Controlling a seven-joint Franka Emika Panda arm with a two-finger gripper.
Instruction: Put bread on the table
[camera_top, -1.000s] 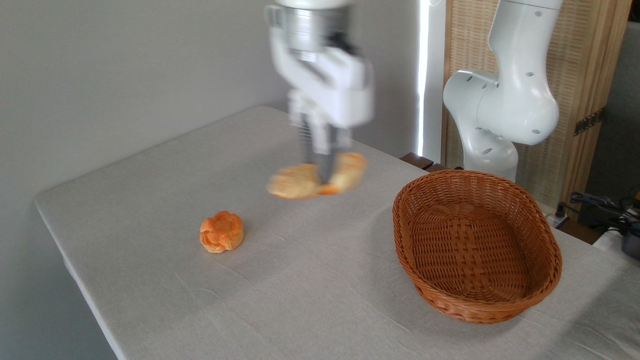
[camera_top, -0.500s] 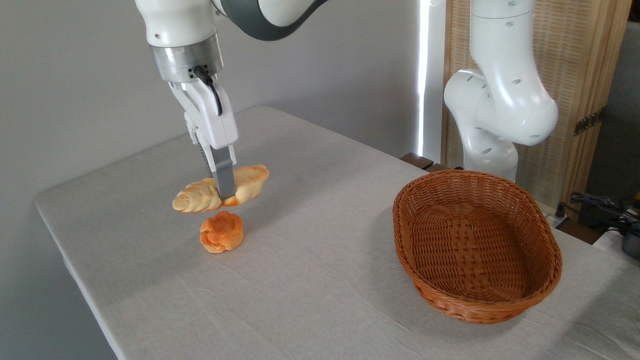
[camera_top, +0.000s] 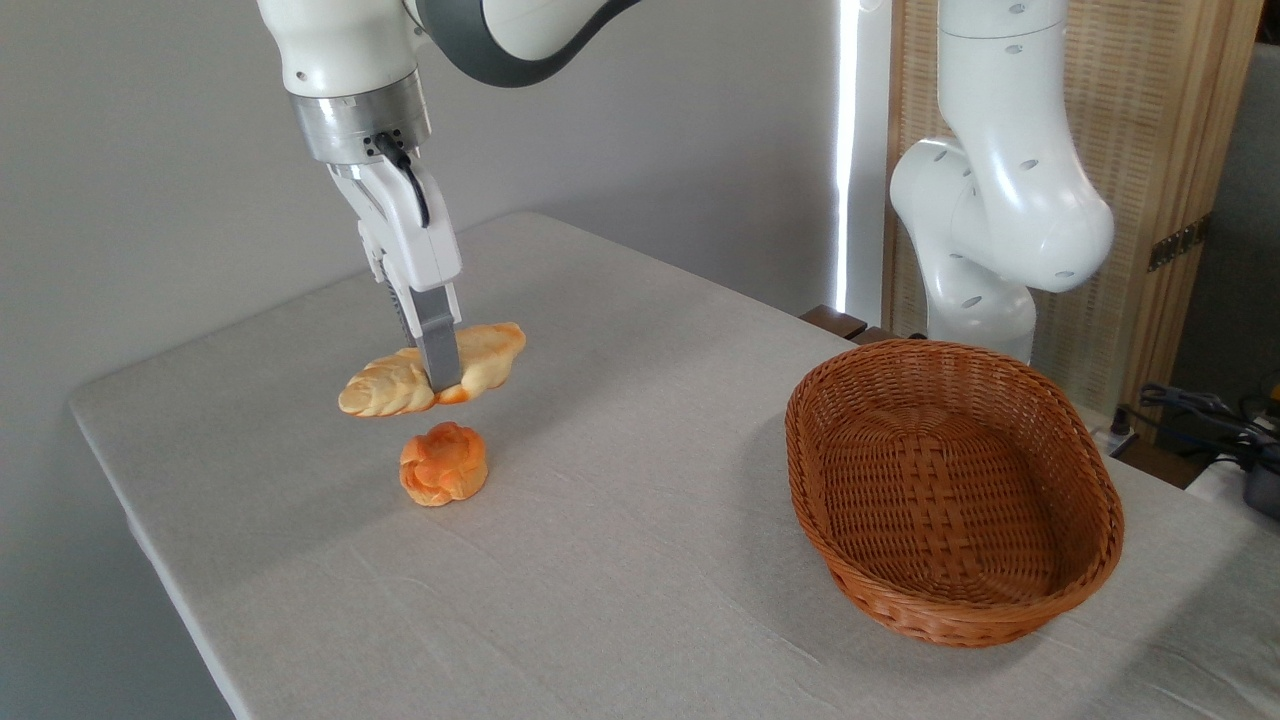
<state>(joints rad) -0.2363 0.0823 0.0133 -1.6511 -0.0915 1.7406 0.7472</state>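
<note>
While the bread (camera_top: 430, 378) hangs in the air above the table (camera_top: 620, 560), carrying step, not yet set down; next, let it drop onto bare cloth (beside the orange bun (camera_top: 443, 464) just below). Gripper (camera_top: 437, 372) pointing down from a tall arm, jaws squeezed on the loaf's middle

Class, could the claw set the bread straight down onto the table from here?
Probably not cleanly: the claw holds the bread above the orange bun. Bare table lies to the right.
</note>
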